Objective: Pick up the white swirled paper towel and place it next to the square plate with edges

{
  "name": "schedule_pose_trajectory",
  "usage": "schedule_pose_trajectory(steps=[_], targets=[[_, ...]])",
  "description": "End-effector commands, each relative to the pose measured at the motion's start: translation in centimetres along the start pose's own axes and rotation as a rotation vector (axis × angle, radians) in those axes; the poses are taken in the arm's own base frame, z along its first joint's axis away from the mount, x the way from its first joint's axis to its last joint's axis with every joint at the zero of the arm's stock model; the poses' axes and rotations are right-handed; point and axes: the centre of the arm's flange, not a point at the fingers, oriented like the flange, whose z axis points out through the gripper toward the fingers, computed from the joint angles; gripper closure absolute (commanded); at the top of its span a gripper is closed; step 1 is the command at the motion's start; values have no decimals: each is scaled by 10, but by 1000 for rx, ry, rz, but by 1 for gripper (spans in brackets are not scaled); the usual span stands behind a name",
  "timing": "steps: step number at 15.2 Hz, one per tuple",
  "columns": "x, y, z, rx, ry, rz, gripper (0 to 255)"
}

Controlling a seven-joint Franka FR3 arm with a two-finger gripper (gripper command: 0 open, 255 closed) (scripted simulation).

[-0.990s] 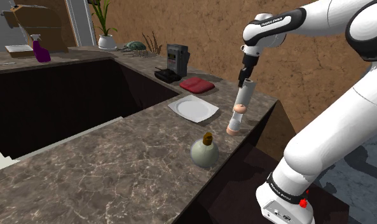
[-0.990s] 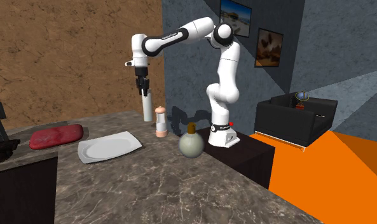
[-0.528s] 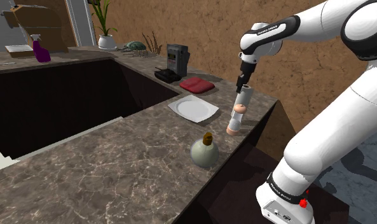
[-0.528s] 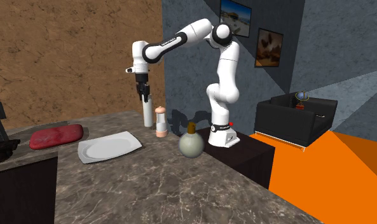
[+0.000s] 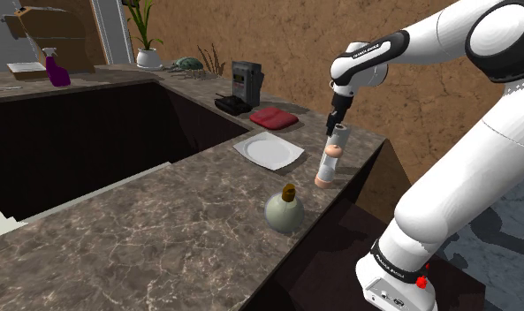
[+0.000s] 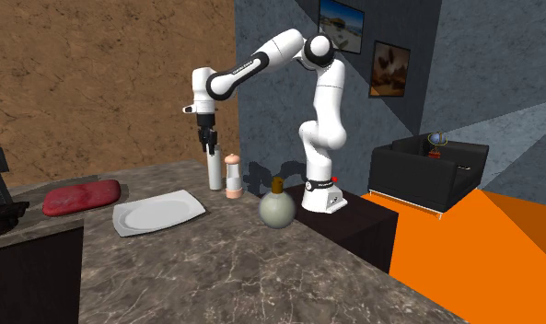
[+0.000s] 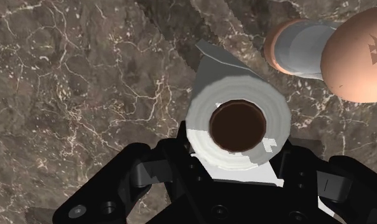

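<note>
One pincer (image 6: 207, 144): fingers apart, gripping top of the paper towel roll (image 6: 213, 173).
Wrist view: roll's dark core; shaker (image 7: 327, 54) just beside pincer.
Shoulder view: square plate (image 5: 269, 150) near pincer.

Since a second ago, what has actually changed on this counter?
The gripper came down holding the paper towel roll by its top; the roll was in the air and moved down with it. The plate, shaker and round bottle stayed put.
</note>
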Motion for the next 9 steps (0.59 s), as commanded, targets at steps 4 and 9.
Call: schedule_pose_trajectory(steps=[4, 9], targets=[[0, 0, 1, 0, 0, 0, 255], [0, 0, 1, 0, 0, 0, 0]])
